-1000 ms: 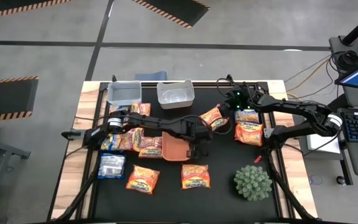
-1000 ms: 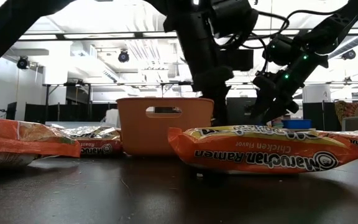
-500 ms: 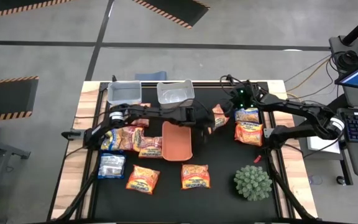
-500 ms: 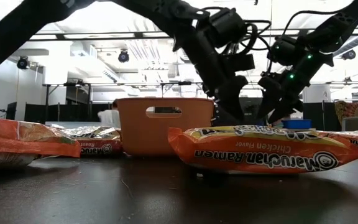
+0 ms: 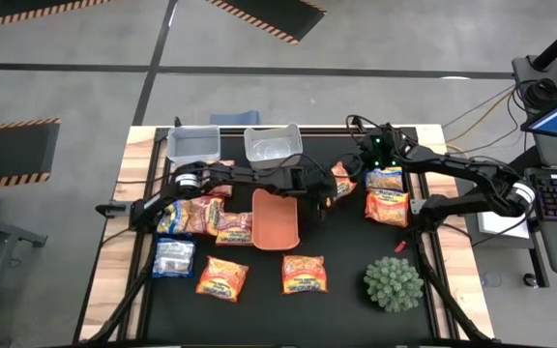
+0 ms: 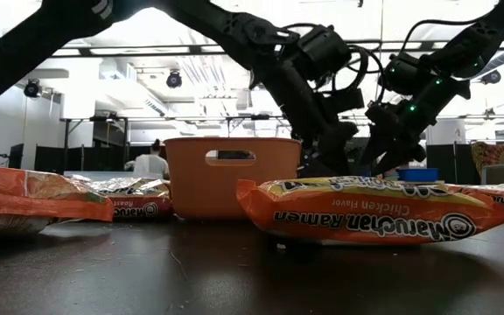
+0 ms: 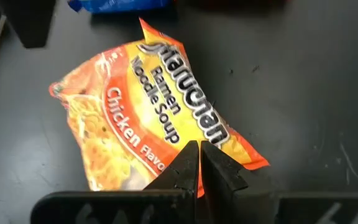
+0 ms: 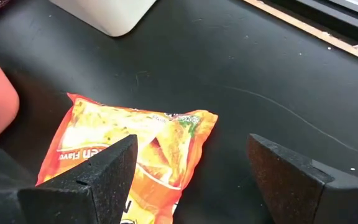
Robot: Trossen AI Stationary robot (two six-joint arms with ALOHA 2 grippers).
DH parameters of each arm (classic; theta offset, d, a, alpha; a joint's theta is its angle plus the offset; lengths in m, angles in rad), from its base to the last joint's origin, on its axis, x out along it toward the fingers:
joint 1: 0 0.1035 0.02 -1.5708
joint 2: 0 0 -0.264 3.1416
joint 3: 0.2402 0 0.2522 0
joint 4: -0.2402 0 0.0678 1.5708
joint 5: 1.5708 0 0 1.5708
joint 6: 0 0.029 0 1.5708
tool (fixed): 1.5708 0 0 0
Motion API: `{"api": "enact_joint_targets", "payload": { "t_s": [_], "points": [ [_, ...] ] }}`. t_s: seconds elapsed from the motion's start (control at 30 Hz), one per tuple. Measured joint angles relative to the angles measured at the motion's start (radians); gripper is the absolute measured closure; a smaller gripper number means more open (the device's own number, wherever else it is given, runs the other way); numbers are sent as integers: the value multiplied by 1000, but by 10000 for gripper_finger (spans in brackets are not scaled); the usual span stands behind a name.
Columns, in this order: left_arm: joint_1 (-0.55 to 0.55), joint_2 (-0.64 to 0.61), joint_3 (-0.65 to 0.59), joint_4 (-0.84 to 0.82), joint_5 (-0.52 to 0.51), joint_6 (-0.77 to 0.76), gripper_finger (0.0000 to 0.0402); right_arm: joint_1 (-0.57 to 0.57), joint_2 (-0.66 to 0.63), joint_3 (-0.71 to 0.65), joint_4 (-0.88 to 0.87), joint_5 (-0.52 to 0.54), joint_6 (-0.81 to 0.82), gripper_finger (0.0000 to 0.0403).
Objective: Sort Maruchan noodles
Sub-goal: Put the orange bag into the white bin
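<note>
Our left end effector [image 5: 329, 189] reaches across the middle of the black surface [image 5: 346, 290], its two fingers [image 7: 191, 167] pressed flat together with nothing between them, the tips resting at the edge of an orange chicken ramen packet [image 7: 148, 106] that lies just ahead of it. A second ago this end effector sat nearer us beside the orange tray [image 5: 277, 218]; it has since swung toward the far side, and the tray now lies clear behind it.

Our right end effector [image 5: 375, 159] hangs just beyond that same packet, fingers [image 8: 92, 174] spread wide and empty, the packet directly beneath and between them. It has shifted a little toward the far edge since the earlier frame.

Beside the right end effector, away from the left one, lie a blue-and-yellow packet [image 5: 384, 179] and another orange packet [image 5: 387, 206]. Behind the left end effector, along its arm, we see a cluster of packets [image 5: 201, 215], a pale silvery packet [image 5: 173, 257] and two more orange ones [image 5: 222, 277] [image 5: 304, 274] near the front. Two grey bins [image 5: 194, 145] [image 5: 273, 146] stand at the far edge, and a spiky green ball [image 5: 393, 282] sits near the front.
</note>
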Motion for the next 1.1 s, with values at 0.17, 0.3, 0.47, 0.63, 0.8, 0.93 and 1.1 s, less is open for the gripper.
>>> {"api": "enact_joint_targets", "payload": {
  "t_s": [0.17,0.3,0.47,0.63,0.8,0.93,1.1],
  "points": [
    [0,14,0,2,0,-2,402,-1,0,-2,0,1,0,113],
    [0,17,0,2,0,-7,402,-1,0,-2,0,18,9,113],
    [0,18,-1,-5,-1,-15,402,-1,0,-2,-4,35,127,113],
    [0,18,-5,-17,-2,-26,402,-1,0,-2,-43,35,167,113],
    [0,18,-11,-27,-3,-34,402,-1,0,-2,-43,6,170,113],
    [0,18,-25,-26,-3,-35,402,-1,0,-2,-42,-18,167,113],
    [0,18,-43,-19,-4,-52,402,-1,0,-2,-56,-20,161,113]
  ]
}}
